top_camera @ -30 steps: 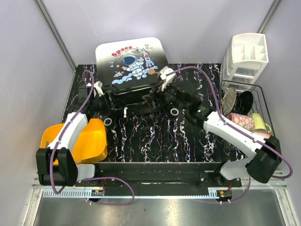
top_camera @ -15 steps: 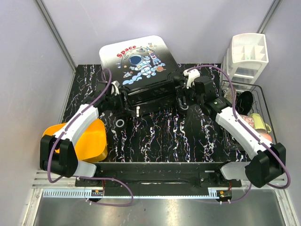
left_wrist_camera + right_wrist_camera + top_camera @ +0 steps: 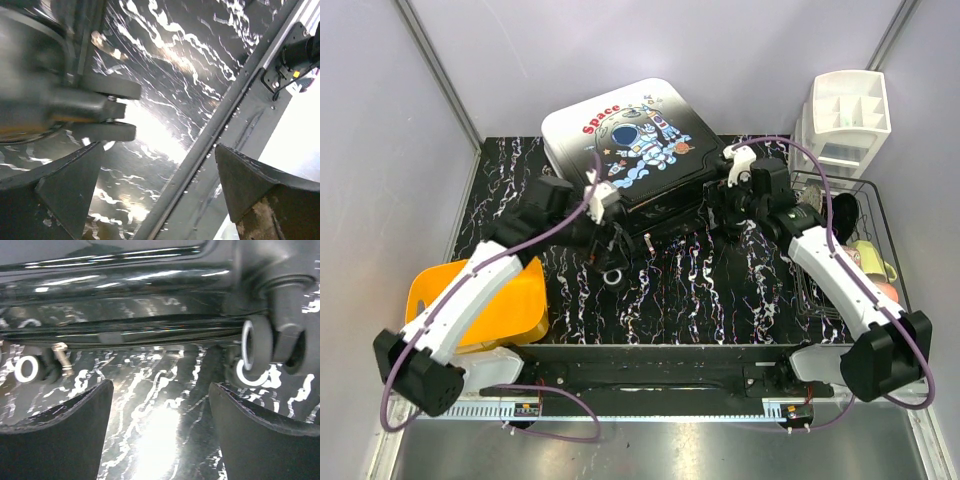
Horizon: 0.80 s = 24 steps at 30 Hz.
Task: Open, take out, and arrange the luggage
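Luggage (image 3: 635,150) lies skewed at the back-centre of the surface (image 3: 700,290), white astronaut panel facing up. Left fingers (image 3: 65,195) are spread apart with nothing between them, at its near-left corner beside a blurred wheel. Right fingers (image 3: 55,440) are apart too, clamping nothing, just off its right end and facing the black shell edge and wheels (image 3: 254,347).

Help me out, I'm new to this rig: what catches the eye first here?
The black luggage with its white astronaut panel sits at the far middle of the table, both arms reaching to it, the left claw and right claw open by its wheels. A yellow-orange bin glows at near left; a white organizer stands far right.
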Each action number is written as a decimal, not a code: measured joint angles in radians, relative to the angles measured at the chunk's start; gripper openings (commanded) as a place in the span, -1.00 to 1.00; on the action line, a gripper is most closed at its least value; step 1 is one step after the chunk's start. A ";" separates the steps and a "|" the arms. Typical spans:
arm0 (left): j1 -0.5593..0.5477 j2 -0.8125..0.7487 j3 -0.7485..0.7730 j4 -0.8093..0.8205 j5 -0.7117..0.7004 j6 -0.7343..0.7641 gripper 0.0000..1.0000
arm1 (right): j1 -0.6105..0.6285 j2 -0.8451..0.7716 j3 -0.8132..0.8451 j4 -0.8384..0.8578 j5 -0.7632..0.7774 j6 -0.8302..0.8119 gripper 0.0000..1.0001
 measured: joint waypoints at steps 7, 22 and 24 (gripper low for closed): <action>0.218 -0.135 0.100 -0.027 0.092 0.139 0.98 | 0.030 -0.037 -0.017 0.026 -0.188 0.061 0.65; 0.662 -0.032 0.095 0.035 0.046 -0.074 0.98 | 0.479 0.236 0.230 0.012 -0.116 0.158 0.79; 0.679 -0.048 0.068 0.055 0.047 -0.098 0.98 | 0.515 0.266 0.262 0.013 -0.086 0.162 0.79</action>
